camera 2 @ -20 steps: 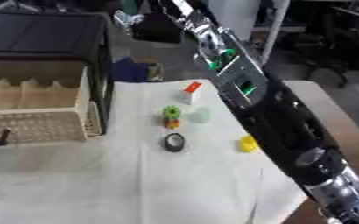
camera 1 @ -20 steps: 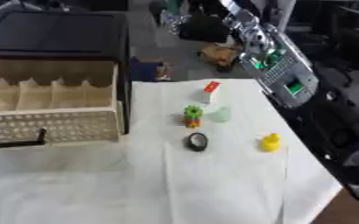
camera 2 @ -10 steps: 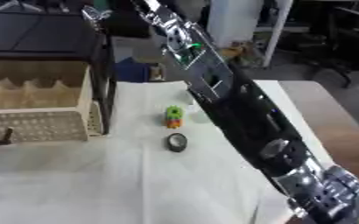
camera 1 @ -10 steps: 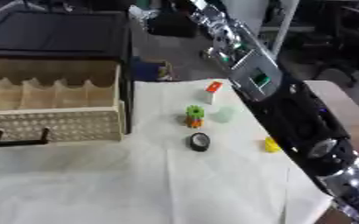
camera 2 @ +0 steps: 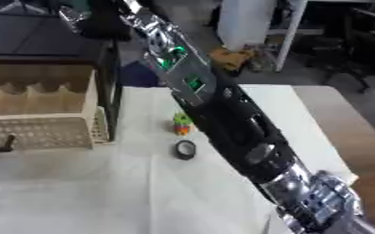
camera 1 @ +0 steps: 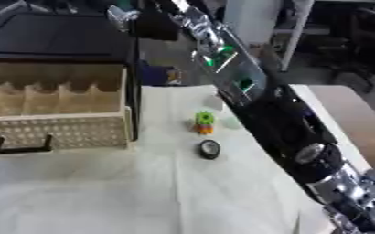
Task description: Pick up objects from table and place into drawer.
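Note:
A green and orange toy (camera 1: 204, 122) stands on the white cloth (camera 1: 142, 192), with a small black ring (camera 1: 210, 149) lying just in front of it. The open beige drawer (camera 1: 59, 129) with divided compartments juts out of the black cabinet (camera 1: 55, 36) at left. My right arm (camera 1: 279, 114) runs slantwise from the lower right to the top. It passes just right of the toy and hides the things on the cloth's right side. Its hand (camera 1: 123, 13) shows only as a blurred silvery shape above the cabinet top. My left hand is out of sight.
The drawer has a black handle (camera 1: 18, 148) on its perforated front. A wooden tabletop (camera 1: 359, 123) shows right of the cloth. Chairs and clutter stand on the floor beyond the table. A dark blue thing (camera 2: 139, 75) sits behind the cloth near the cabinet.
My right arm has swung left across the view, from the right edge to over the cabinet. It now covers the yellow and red things. The picture has also shifted.

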`<state>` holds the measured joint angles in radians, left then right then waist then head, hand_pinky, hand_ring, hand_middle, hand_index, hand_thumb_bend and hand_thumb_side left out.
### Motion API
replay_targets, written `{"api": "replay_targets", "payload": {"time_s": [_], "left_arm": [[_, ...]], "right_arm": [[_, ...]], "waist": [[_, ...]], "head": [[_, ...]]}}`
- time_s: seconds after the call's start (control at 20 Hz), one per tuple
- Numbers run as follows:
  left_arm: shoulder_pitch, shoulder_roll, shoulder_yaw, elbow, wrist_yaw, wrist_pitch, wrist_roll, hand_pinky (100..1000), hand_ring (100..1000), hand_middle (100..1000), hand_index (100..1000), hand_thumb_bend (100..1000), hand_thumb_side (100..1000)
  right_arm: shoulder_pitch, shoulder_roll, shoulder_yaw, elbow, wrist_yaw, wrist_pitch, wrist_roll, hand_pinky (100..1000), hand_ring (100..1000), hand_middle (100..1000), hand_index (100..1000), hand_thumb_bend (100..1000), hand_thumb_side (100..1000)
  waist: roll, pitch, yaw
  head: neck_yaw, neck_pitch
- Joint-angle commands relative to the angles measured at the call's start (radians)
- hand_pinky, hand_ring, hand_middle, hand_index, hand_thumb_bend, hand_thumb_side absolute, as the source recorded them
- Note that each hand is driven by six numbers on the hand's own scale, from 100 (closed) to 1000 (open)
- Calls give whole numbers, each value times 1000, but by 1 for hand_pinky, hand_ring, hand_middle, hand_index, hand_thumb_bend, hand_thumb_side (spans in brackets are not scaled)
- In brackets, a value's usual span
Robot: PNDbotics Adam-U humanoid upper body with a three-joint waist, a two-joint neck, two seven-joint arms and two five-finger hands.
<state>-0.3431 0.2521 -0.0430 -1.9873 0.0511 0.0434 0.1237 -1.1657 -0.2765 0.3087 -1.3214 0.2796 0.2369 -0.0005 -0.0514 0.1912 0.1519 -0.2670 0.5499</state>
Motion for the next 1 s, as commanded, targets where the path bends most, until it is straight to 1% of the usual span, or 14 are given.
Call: {"api": "replay_targets", "payload": {"time_s": [0.05, 0.25, 0.6, 0.85, 1.0], "left_arm": [[-17, 2, -2, -13, 3, -2, -3, 304, 384, 520, 738, 100, 1000], [-20, -2, 2, -13, 11, 1, 16, 315, 391, 520, 741, 100, 1000], [-29, -7, 4, -13, 31, 5, 90, 317, 396, 512, 750, 100, 1000], [-36, -9, 2, -13, 42, 3, 120, 317, 397, 512, 751, 100, 1000], [-39, -11, 0, -13, 42, 0, 124, 316, 396, 512, 751, 100, 1000]], "right_arm": [[-35, 20, -13, 18, 26, -11, -2, 443, 365, 156, 522, 253, 461], [-38, 59, -17, 57, 69, -26, -6, 443, 364, 156, 523, 250, 461], [-33, 117, -31, 125, 150, -58, -21, 444, 364, 155, 523, 253, 467], [-29, 147, -42, 172, 200, -81, -27, 445, 363, 154, 524, 253, 466], [-28, 159, -50, 198, 227, -92, -34, 445, 364, 156, 525, 269, 472]], "waist": [[6, -14, 6], [5, -13, 18], [7, -9, 34], [9, -2, 49], [9, 2, 57]], "head": [[-9, -15], [-14, -17], [-20, -22], [-26, -30], [-30, -36]]}}
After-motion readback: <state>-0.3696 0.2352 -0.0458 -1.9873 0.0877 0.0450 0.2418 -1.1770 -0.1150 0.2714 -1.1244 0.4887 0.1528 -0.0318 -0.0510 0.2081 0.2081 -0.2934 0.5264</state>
